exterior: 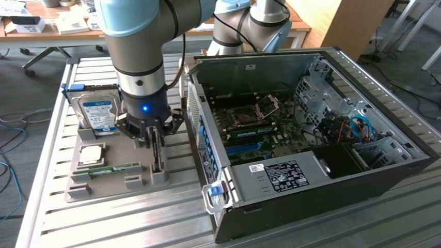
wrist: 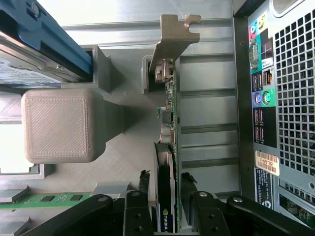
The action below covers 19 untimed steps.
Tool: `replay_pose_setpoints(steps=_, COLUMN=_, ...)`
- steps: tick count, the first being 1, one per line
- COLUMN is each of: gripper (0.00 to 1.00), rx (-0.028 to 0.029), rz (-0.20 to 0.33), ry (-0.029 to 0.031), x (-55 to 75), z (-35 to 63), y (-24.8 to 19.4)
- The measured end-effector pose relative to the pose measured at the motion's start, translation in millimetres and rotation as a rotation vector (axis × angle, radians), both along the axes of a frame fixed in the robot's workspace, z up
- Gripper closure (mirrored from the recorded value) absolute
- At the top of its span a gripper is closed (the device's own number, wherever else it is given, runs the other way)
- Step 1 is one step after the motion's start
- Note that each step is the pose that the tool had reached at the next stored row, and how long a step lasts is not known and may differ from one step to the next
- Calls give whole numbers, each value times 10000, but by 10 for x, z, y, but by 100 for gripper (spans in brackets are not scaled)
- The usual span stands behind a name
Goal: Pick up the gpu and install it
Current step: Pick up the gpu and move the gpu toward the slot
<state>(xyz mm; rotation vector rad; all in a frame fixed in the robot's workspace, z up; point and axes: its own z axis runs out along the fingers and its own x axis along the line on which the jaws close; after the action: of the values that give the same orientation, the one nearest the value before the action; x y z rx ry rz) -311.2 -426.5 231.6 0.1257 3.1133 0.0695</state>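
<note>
Fingers of gripper straddle upright gpu, narrowed but apparently not clamped. Risk: one finger lands first, tilts card, binds it in tray slot below the pincer.

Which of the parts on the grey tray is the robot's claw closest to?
The gpu, the thin card standing on edge nearest the computer case: the gripper is right over it. The hard drive, processor and green memory stick sit farther off.
</note>
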Motion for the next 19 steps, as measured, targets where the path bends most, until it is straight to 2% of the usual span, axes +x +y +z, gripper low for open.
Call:
replay_pose_setpoints(steps=1, gripper=62, rx=0, rz=1, ry=0, x=0, z=0, y=0)
replay_pose_setpoints(steps=19, gripper=62, rx=1, rz=-1, ry=-1, x=-9, z=-2, y=7)
